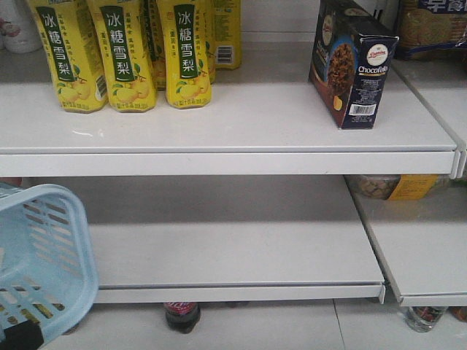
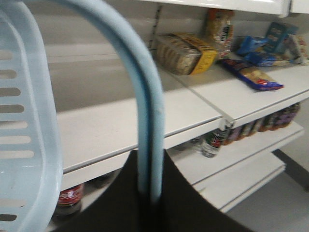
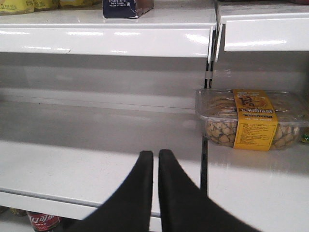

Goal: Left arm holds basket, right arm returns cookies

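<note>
Jaws: right gripper [image 3: 155, 157] has its fingers pressed together with nothing between them, sitting low in front of the middle shelf [image 3: 72, 164]. Left gripper [image 2: 149, 193] is clamped on the pale blue handle [image 2: 140, 96] of the basket [image 1: 51, 248]; the handle runs straight down into the black wedge.

Cookies [image 1: 352, 64] stand upright on the top shelf [image 1: 219, 120], right end, well clear of the yellow pear-drink packs [image 1: 124, 51] on the left. From the right wrist view only the box's bottom edge shows, above and left of the gripper. Basket sits at lower left of the front view, tilted; contents can't be seen.

Judgement: the return step looks done, since the box is on the shelf and the right gripper is empty. What's left is probably pulling the right arm clear while the left carries the basket away. Watch the snack tray [image 3: 251, 118] just right of the gripper.
</note>
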`<state>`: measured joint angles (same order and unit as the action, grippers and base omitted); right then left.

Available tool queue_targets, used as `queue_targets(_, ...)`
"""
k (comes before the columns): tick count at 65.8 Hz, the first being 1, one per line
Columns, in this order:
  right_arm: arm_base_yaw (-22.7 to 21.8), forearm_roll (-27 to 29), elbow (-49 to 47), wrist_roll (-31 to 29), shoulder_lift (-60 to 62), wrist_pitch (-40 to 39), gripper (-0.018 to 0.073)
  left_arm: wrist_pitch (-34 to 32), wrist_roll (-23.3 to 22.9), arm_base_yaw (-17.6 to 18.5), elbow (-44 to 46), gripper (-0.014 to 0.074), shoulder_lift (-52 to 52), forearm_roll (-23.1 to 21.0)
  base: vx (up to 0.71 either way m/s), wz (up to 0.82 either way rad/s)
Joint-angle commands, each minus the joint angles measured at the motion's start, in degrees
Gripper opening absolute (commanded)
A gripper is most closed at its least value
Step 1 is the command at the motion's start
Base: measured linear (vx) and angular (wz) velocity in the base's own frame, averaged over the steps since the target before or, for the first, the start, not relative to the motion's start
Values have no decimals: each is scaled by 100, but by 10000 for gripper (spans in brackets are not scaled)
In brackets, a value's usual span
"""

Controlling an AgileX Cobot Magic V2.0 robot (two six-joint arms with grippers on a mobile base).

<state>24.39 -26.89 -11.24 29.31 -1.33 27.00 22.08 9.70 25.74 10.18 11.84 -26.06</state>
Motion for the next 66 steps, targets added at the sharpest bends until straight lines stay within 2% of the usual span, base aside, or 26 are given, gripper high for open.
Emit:
queue_targets(1,-37,-123,-136,-16,-66,-356,-6,-771,-1015,-17,-40,-6,-180,1419,0,0)
queue_targets(5,-37,-123,-136,-16,-66,-356,-6,-993,-1273,-74,-185,-6,-256,1876,0,0)
queue_targets(8,-37,-123,-136,-16,-66,-356,-6,-1131,-1309,-181,-301,-6,-299,2013,0,0)
queue_targets(24,-37,-123,-136,-16,-66,-356,-6,-1985,-1309,-1133,-1028,-6,-832,2008,0,0)
queue_targets(39,-37,-123,-136,-16,-66,-356,-6,-1766,-1297,-1962,-1046,-6,-1311,2227,0,0)
queue_targets(52,-37,-123,-136,-16,-66,-356,-6,-1761,-1302,-2072,-1046,-6,-1334,2653,0,0)
queue_targets(66,-37,-123,-136,-16,-66,-356,-6,-1761,-1302,-2072,-1046,-6,-1334,2664,0,0)
